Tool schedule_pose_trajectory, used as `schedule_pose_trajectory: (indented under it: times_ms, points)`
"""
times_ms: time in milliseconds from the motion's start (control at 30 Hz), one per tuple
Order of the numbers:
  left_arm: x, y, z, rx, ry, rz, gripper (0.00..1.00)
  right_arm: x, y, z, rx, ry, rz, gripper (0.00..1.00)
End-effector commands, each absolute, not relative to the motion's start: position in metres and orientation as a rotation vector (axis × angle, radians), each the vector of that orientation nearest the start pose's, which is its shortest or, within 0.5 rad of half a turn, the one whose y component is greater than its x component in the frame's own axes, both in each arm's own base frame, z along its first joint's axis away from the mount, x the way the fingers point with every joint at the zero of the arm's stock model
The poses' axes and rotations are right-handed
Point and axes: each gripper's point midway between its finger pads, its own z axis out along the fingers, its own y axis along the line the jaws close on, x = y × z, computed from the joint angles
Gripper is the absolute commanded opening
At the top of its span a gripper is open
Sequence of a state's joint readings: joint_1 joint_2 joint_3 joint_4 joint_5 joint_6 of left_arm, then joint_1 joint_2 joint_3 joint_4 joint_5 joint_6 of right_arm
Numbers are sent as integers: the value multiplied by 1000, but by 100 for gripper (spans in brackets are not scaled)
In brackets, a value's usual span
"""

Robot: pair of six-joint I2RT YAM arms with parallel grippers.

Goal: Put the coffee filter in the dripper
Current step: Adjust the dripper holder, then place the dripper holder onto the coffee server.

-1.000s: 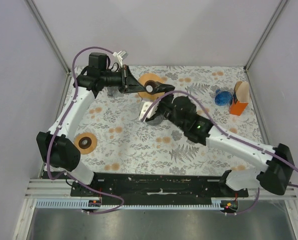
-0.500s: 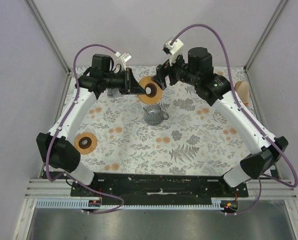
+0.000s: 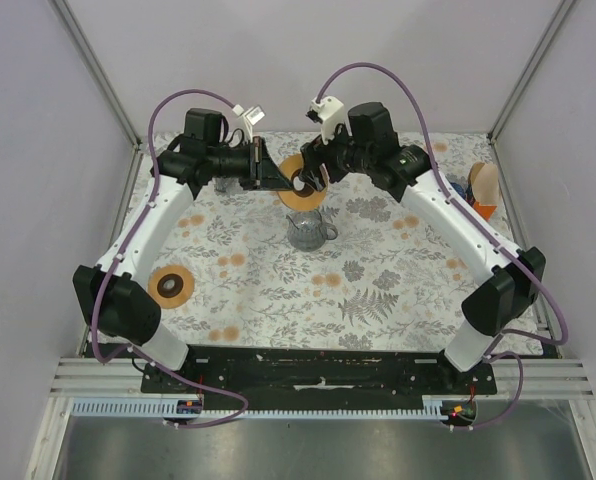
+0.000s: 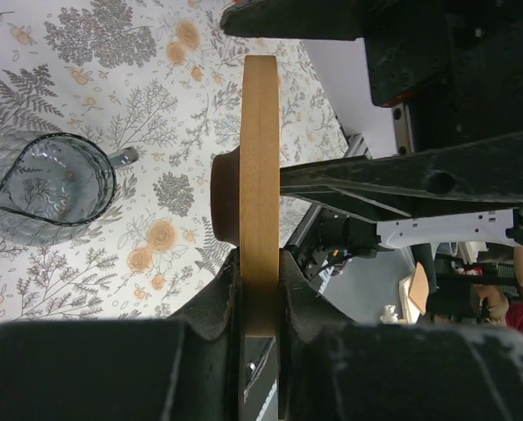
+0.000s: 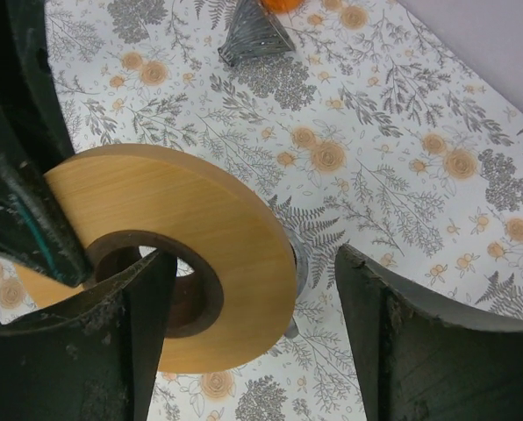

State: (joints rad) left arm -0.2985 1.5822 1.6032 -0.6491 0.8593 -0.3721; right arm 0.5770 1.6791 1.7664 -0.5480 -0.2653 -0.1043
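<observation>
My left gripper is shut on the rim of a wooden ring with a dark inner collar and holds it edge-on in the air; the ring sits clamped between the pads of that gripper. My right gripper is open at the ring, with one fingertip at the hole and the other beyond the rim; its midpoint is below the ring's edge. Tan paper filters stand in an orange holder at the far right. A glass cone stands next to it.
A glass pitcher stands on the flowered cloth under the ring and shows in the left wrist view. A second wooden ring lies at the left. Frame posts rise at the back corners.
My right arm has shifted a little and turned, and its open gripper has closed in on the ring. The left gripper has held the ring almost still.
</observation>
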Motion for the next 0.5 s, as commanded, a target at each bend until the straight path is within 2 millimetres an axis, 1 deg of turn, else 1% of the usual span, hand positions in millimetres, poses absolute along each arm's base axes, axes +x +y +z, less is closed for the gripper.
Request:
schedule_pose_trajectory:
  times_ms: [0, 33, 100, 167, 233, 267, 333, 367, 400, 467]
  points:
    - [314, -255, 335, 534, 2092, -1377, 2, 397, 307, 316, -835, 1869, 562, 76]
    - [313, -256, 335, 537, 2090, -1383, 2, 399, 308, 315, -832, 1870, 560, 71]
    - [314, -256, 333, 533, 2096, -1381, 2, 401, 308, 315, -820, 1874, 557, 54]
    - [316, -255, 329, 526, 2104, -1369, 2, 402, 306, 317, -799, 1875, 549, 31]
    - [322, -252, 326, 511, 2109, -1333, 3, 405, 303, 316, -778, 1887, 525, 12]
    - [328, -248, 324, 493, 2113, -1293, 22, 406, 300, 313, -767, 1901, 504, 0]
    - [346, -233, 318, 445, 2129, -1166, 63, 406, 295, 301, -782, 1948, 482, 0]
    - [359, -221, 314, 405, 2138, -1080, 77, 405, 294, 291, -802, 1982, 476, 0]
    - [368, -211, 311, 379, 2146, -1027, 86, 404, 291, 282, -818, 2028, 468, 0]
    - [385, -185, 310, 335, 2153, -904, 89, 407, 283, 251, -847, 2148, 415, 0]
